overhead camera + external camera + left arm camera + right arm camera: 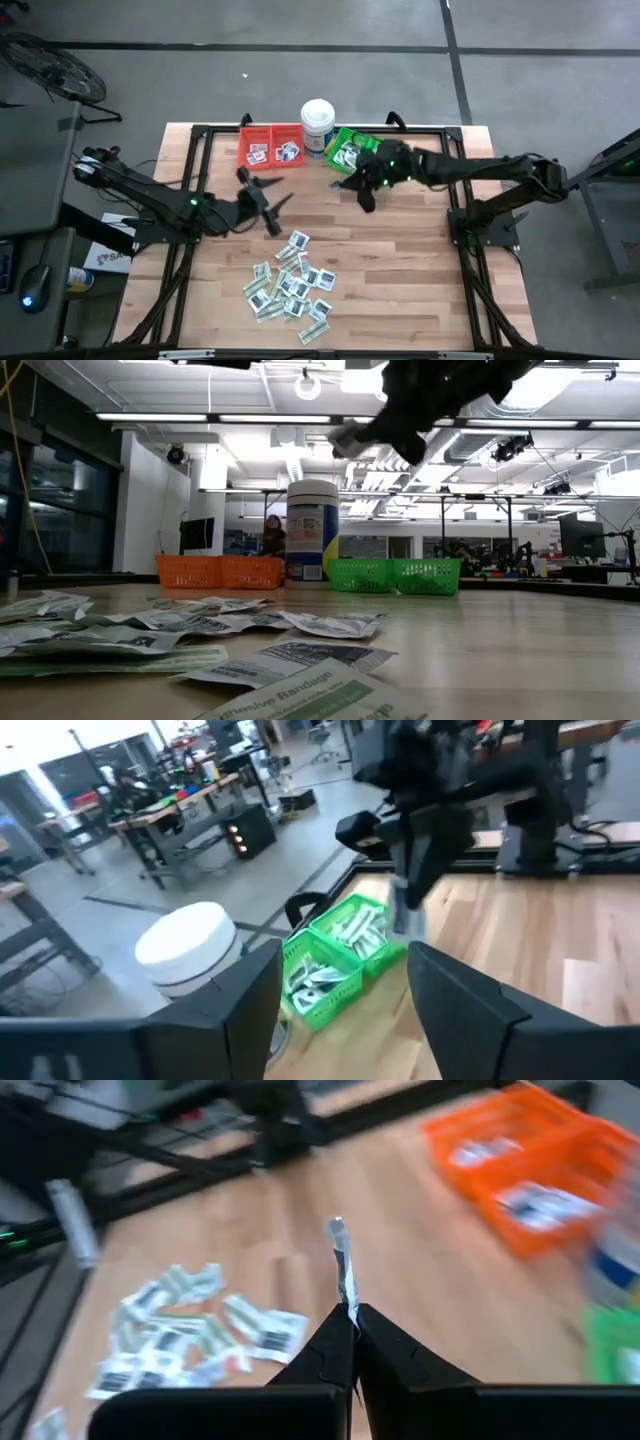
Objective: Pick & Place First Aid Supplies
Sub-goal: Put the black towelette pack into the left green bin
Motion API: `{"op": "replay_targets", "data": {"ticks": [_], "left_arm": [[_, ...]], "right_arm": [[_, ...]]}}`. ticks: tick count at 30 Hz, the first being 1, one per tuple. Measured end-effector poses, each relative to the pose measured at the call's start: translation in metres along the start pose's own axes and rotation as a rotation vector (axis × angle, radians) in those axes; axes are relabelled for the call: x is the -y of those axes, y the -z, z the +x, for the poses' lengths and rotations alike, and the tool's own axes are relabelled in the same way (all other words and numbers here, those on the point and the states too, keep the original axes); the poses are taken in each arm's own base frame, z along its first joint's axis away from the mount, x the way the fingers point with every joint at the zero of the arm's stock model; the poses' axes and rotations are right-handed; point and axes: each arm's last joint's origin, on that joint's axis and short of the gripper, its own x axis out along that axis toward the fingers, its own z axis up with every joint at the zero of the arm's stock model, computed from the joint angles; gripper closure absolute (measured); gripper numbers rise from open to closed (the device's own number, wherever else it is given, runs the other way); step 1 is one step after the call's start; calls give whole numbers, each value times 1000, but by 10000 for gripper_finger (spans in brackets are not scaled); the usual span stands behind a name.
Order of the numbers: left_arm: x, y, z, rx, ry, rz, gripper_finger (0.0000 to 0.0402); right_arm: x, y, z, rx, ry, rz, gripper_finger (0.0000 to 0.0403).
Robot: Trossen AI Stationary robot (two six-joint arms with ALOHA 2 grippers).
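Many small flat first aid packets (pixel 290 285) lie in a loose pile on the wooden table's near middle, and they fill the foreground of the low view (pixel 170 625). My right gripper (pixel 352 1320) is shut on one packet (pixel 341 1265) and hovers in front of the green bin (pixel 350 150). My left gripper (pixel 275 212) hangs open and empty above the table, left of centre, between the pile and the red bin (pixel 270 145). Its wrist view looks past the open fingers (pixel 250 995) toward the green bin (pixel 335 955). Both bins hold packets. My right gripper pinches one packet between its two fingertips by the packet's near edge (pixel 350 1305). The packet shows edge-on and sticks straight out past the fingertips. It is lifted clear of the table.
A tall white tub (pixel 318 125) stands between the red and green bins at the far edge. Black frame rails run along the table's sides. Bare wood lies between the pile and the bins and to the pile's right.
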Motion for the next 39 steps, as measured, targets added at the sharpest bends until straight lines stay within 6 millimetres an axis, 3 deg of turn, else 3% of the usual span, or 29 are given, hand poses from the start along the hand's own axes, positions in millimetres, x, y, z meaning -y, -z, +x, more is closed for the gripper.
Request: {"op": "replay_targets", "data": {"ticks": [4,13,20,30,39], "left_arm": [[-36,-2,-7,-29,53,14,194],[-99,-1,-1,-30,111,75,213],[-134,6,5,-2,134,87,216],[-141,62,13,128,205,-51,216],[-132,112,-5,227,206,-228,216]], "right_arm": [[26,-4,-16,-37,99,44,402],[75,-46,-43,-126,275,35,403],[117,-60,-42,-213,333,98,403],[165,-62,-13,-403,303,178,402],[192,-51,9,-480,257,247,402]]}}
